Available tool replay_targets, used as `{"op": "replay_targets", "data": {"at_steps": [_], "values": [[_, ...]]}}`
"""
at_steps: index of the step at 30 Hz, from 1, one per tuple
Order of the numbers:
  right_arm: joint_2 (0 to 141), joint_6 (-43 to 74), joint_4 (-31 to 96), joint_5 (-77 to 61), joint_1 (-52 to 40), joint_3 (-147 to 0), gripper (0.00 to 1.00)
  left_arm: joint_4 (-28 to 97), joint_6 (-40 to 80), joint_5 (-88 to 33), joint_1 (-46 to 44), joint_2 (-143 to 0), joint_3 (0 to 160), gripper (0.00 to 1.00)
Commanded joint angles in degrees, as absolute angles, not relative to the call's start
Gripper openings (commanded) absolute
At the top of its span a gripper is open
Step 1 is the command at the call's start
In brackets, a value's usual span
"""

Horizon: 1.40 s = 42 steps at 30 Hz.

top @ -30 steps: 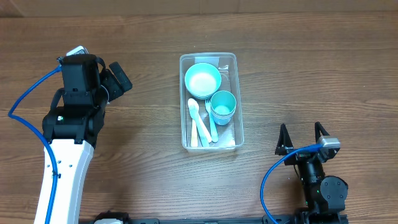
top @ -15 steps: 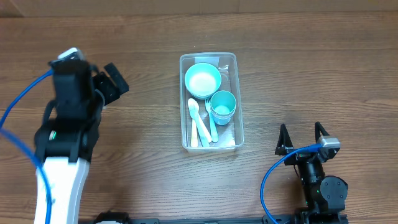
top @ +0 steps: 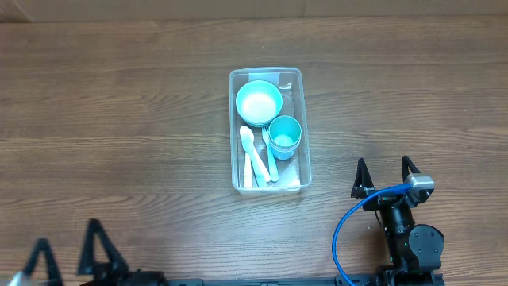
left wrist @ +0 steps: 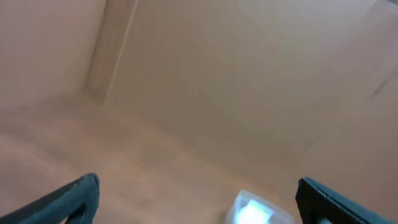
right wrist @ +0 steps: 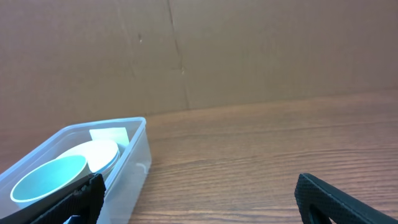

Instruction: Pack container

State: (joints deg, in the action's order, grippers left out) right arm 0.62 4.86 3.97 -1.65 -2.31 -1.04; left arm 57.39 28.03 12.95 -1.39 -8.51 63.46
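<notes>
Container [top: 234, 135] sits mid-worktop [top: 119, 119], holding a bowl [top: 259, 102], cup [top: 284, 135] and spoons [top: 247, 140] — bare wood on every side. Left pincer [top: 67, 256] at the near-left edge, fingers apart, empty. Right pincer [top: 384, 176] near-right of the container, well apart from it — fingers apart, pointing far, empty.

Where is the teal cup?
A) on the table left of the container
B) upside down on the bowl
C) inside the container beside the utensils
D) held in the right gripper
C: the teal cup stands upright inside the container, right beside the utensils.
</notes>
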Motion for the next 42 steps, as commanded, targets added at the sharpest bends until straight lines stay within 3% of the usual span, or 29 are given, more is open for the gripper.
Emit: {"op": "replay_targets", "data": {"at_steps": [1,4,9,14,26,36,42], "values": [[0.2,4.6,3.6,-1.6,-2.6,-0.4,1.00,59.0,26.9,13.7,-1.1,-6.3,52.0,1.00],[0.2,4.6,3.6,-1.7,-2.6,-0.4,1.00,49.6,27.5,13.0,-1.1,-3.9,38.5,1.00],[0.2,4.6,3.6,-1.7,-2.6,-0.4,1.00,22.9,25.3,12.6,-1.1,-2.1,21.1,1.00],[0.2,4.6,3.6,-1.6,-2.6,-0.4,1.00,6.3,12.6,12.1,-1.1,-2.1,10.3,1.00],[0.2,4.6,3.6,-1.7,-2.6,-0.4,1.00,2.6,-7.7,-2.1,-1.1,-2.1,0.3,1.00],[0.2,4.6,3.6,-1.7,-2.6,-0.4,1.00,3.2,-7.7,-2.1,-1.1,-2.1,0.3,1.00],[0.2,4.6,3.6,-1.6,-2.6,-0.4,1.00,2.8,1.8,3.3,-1.1,-2.1,0.3,1.00]]}}
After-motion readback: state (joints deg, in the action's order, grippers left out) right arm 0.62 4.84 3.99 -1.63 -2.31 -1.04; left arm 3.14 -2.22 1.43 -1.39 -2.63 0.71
